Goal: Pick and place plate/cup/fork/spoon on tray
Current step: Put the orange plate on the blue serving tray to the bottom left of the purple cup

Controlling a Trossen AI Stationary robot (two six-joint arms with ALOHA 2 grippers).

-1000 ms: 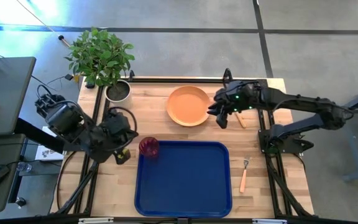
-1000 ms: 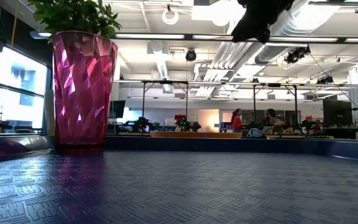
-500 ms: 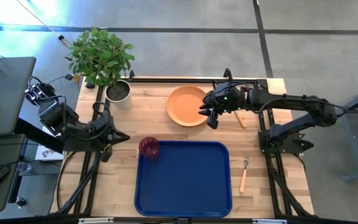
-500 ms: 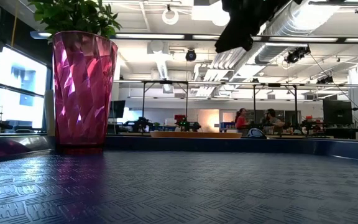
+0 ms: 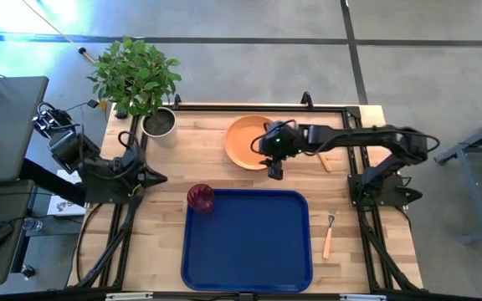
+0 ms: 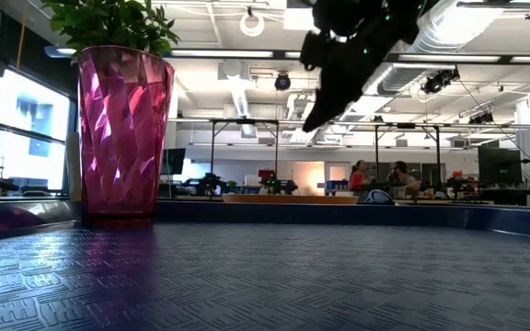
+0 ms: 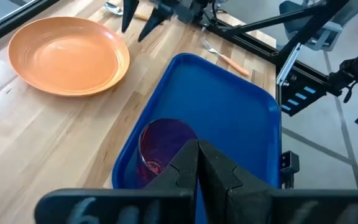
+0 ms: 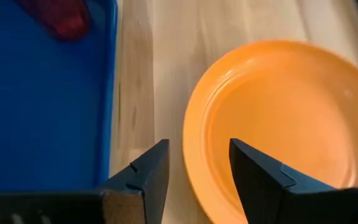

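The orange plate (image 5: 252, 142) lies flat on the wooden table, beyond the blue tray (image 5: 245, 247). The dark-red cup (image 5: 200, 197) stands upright in the tray's far left corner. My right gripper (image 8: 194, 168) is open and hangs above the plate's near right rim (image 8: 194, 143), one finger on each side of it, touching nothing; it also shows in the high view (image 5: 273, 170). My left gripper (image 7: 197, 158) is shut and empty, drawn back to the left of the cup (image 7: 163, 146). The fork (image 5: 328, 234) lies to the right of the tray. The spoon (image 5: 325, 161) lies right of the plate, partly under my right arm.
A potted plant (image 5: 141, 84) stands at the table's far left corner. Black frame rails (image 5: 362, 209) run along the table's left and right sides. Bare wood shows between plate and tray (image 8: 135, 93). People sit far off in the room behind (image 6: 375, 179).
My right gripper has gone toward the table's left edge and down, from beside the plate's right side to above its near right rim, tipping its fingers downward. My left arm has drawn back from the cup toward the table's left edge. The cup stays standing in the tray.
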